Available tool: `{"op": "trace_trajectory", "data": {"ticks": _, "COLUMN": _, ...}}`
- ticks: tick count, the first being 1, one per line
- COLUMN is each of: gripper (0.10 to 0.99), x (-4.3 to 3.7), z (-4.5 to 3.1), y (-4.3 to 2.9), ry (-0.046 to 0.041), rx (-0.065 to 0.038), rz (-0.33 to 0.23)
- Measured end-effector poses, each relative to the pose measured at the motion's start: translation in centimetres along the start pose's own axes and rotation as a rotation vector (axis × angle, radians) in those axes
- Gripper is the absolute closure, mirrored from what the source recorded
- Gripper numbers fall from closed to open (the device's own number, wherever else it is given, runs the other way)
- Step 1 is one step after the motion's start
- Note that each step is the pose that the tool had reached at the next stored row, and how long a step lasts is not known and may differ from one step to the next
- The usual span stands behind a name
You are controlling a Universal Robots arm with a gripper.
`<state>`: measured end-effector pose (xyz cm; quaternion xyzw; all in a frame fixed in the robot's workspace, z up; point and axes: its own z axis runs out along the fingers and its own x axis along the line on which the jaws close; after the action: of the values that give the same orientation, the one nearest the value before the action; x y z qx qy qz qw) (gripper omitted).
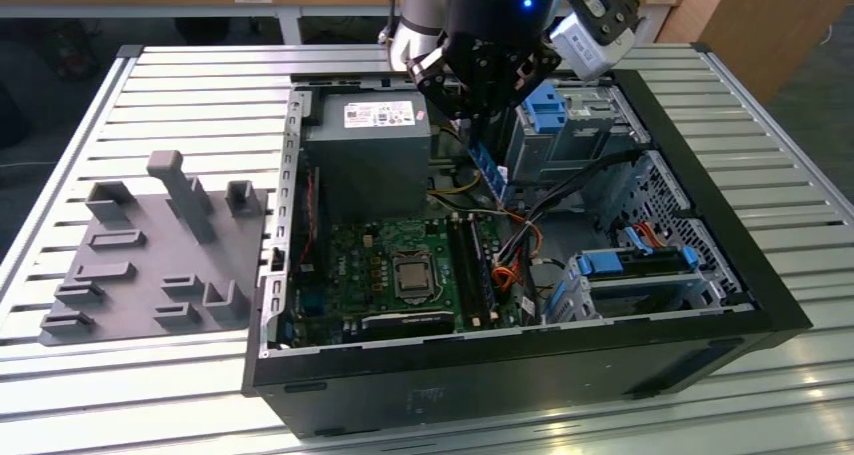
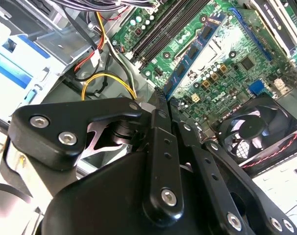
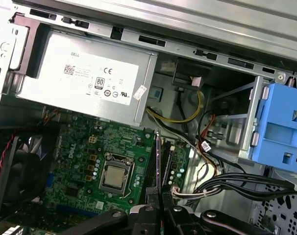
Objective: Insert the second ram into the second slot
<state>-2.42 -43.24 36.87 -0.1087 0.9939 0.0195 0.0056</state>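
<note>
The second ram (image 2: 192,51) hangs in the air above the motherboard (image 1: 387,265), its blue length reaching out past the end effector (image 2: 160,100), whose fingers are pressed together on the stick in what looks like a firm pinch. Beneath it, the memory slots (image 1: 470,260) run alongside the processor socket (image 3: 113,177), and the stick's lower edge is well apart from them, so nothing is seated yet.

Here is the danger: those slots lie close together, and a slight sideways offset could land the stick in the wrong one or on the ridge between. Any tilt in the pinch would jam one end first. The loose cables (image 3: 227,181) just beside the slots could also snag the stick inside the open case (image 1: 534,365) on the slatted worktop (image 1: 174,75).
</note>
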Motion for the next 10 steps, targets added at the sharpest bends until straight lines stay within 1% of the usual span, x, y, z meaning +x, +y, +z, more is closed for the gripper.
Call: {"op": "trace_trajectory", "data": {"ticks": 10, "gripper": 0.949, "x": 0.00, "z": 0.02, "y": 0.00, "ry": -0.0019, "rx": 0.001, "rz": 0.048}}
